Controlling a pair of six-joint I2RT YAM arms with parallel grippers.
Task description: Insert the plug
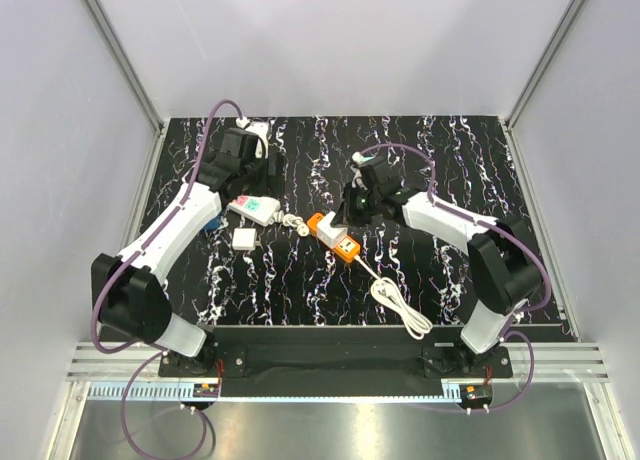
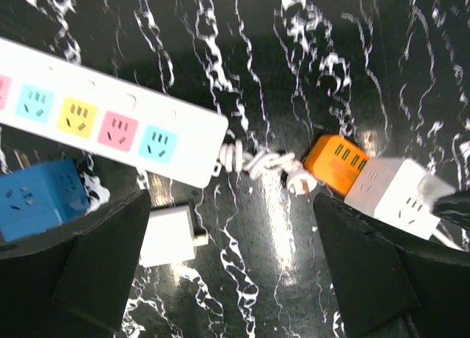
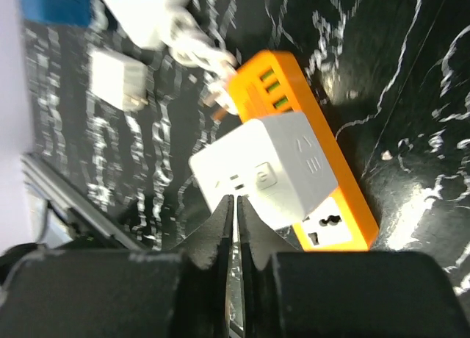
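Right gripper (image 3: 235, 206): jaws are pressing together with nothing between them. The tips are meeting right at the near side face of the plug (image 3: 268, 173); I cannot tell whether they are actually touching it.

- The plug is sitting on top of the orange power strip (image 3: 294, 88), directly ahead of the closed tips. It is covering the strip's middle. How deep it is seated is not showing.
- 1 socket of the strip is showing uncovered on the near side of the plug, to the right of the tips. The row of green ports is lying beyond the plug.
- The strip's white cable (image 1: 400, 300) is trailing back toward the arm bases.

Left gripper (image 2: 231, 228): jaws are standing wide apart and holding nothing, hovering well to the left of the plug.

- A small white adapter (image 2: 170, 237) is lying on the table (image 2: 294, 59) between its 2 fingers, closer to the left one.
- A white strip with coloured sockets (image 2: 110, 125) is stretching ahead of this gripper, its coiled cord (image 2: 257, 162) ending just beside the orange strip.
- A blue cube (image 2: 37, 198) is resting past the left finger.

Nothing is standing between the right gripper and the plug.
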